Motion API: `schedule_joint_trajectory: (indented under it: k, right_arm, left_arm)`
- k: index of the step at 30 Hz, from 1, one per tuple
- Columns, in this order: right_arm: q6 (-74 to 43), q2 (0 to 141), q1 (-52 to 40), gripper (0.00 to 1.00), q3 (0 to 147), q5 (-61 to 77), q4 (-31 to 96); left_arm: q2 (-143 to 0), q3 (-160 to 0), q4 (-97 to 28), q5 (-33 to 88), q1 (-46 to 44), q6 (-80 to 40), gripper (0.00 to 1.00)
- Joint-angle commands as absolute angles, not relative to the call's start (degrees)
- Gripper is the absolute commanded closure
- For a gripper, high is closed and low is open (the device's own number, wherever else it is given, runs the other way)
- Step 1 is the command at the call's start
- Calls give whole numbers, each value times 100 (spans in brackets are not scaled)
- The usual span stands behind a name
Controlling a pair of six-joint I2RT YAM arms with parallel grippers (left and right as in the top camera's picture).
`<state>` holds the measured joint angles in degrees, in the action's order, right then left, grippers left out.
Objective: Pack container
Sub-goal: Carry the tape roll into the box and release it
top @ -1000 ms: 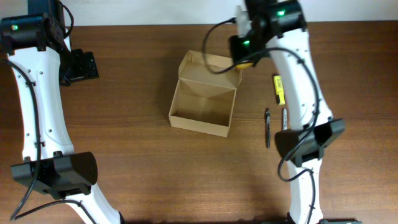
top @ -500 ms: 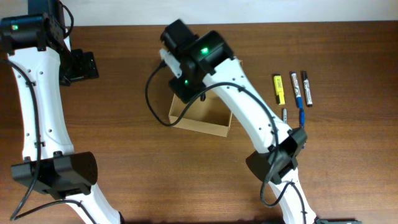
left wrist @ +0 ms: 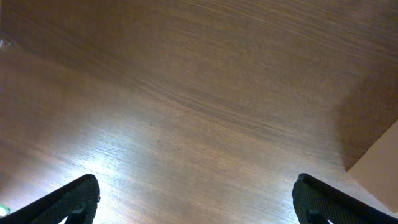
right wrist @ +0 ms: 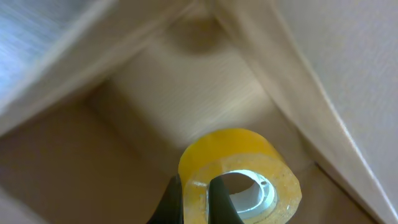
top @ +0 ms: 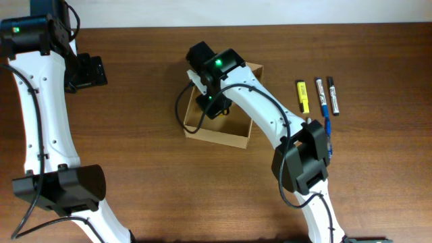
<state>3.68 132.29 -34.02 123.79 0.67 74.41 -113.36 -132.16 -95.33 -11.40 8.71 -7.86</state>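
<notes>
Brown wooden worktop fills my overhead view. I see my right arm reaching over the container, an open cardboard box near the middle. My left fingers are spread wide over bare wood, far to the left. Several pens lie right of the box. My right fingers are inside the box, clenched on a yellow tape roll.

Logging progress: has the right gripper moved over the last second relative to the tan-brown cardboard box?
Yes. The right gripper, shut on a yellow tape roll, swung from the tan-brown cardboard box's far right corner leftward, over its left half.
</notes>
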Motion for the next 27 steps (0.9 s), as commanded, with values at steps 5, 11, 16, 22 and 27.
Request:
schedule_joint_trajectory:
  k: [5,11,16,22,27]
  right_arm:
    - [410,13198,-3251,96,12077,128,7214]
    - [408,13343,-3253,86,12005,242,7225]
    - [408,13273,-3253,63,12105,296,7365]
    - [403,12975,-3249,42,12811,231,7647]
    - [40,12816,-3256,48,13994,-172,8191]
  left_arm:
    - [-11286,-13181,-9539,-1181,891,-738,0]
    - [-11286,-13181,-9539,-1181,891,-738,0]
    - [-11286,-13181,-9539,-1181,891,-738,0]
    - [-11286,-13181,-9539,-1181,891,-740,0]
    - [-11286,-13181,-9539,-1181,891,-740,0]
